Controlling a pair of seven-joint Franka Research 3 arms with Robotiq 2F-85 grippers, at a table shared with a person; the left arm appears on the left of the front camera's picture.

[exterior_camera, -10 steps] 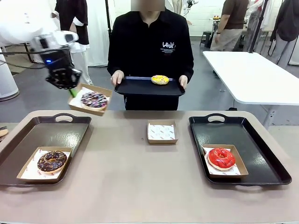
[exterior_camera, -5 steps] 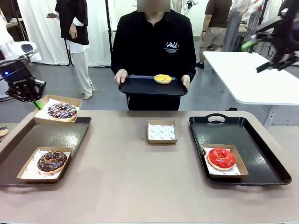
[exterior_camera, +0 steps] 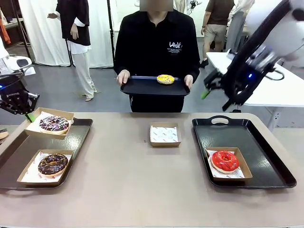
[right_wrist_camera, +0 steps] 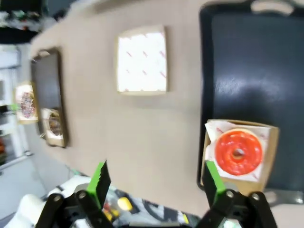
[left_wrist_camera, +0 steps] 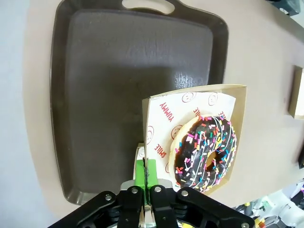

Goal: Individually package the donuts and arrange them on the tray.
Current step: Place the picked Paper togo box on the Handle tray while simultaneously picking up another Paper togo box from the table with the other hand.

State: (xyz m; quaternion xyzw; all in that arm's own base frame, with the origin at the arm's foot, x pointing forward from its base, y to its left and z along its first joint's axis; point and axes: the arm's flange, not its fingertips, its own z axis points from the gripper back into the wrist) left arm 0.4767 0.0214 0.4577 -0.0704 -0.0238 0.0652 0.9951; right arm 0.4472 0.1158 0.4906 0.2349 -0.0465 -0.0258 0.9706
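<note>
The liner paper (left_wrist_camera: 164, 118) in the held box (left_wrist_camera: 240, 109) carries red print, "YUMMY" and "SMILE", with small smiley faces between the words. The person's black top has white script on the chest, too small to read.

The left gripper (left_wrist_camera: 148, 173) is clenched on the edge of the held box, green pads pinching the cardboard wall and liner together. In this box lies the sprinkle donut (left_wrist_camera: 205, 152), dark glaze with coloured sprinkles. In the front view the box sits at the upper left, tilted over the far left corner of the left tray (exterior_camera: 57, 142); it does not touch the tray.

Lower left on the same tray, the left box (exterior_camera: 28, 175) holds the chocolate donut (exterior_camera: 52, 163) on a printed liner.

At the middle of the table (exterior_camera: 123, 180) stands the empty box (exterior_camera: 165, 134), with only its liner inside, apart from both trays.

On the right tray (exterior_camera: 266, 156), toward its near edge, the right box (exterior_camera: 242, 166) holds the glossy red donut (exterior_camera: 224, 160).

At the top centre the person holds a small tray (exterior_camera: 142, 88) with both hands; the yellow donut (exterior_camera: 165, 79) lies bare on it, toward its right half.

The right gripper (exterior_camera: 216, 99) hangs in the air at the upper right, above the far end of the right tray, fingers spread wide and grasping nothing.
</note>
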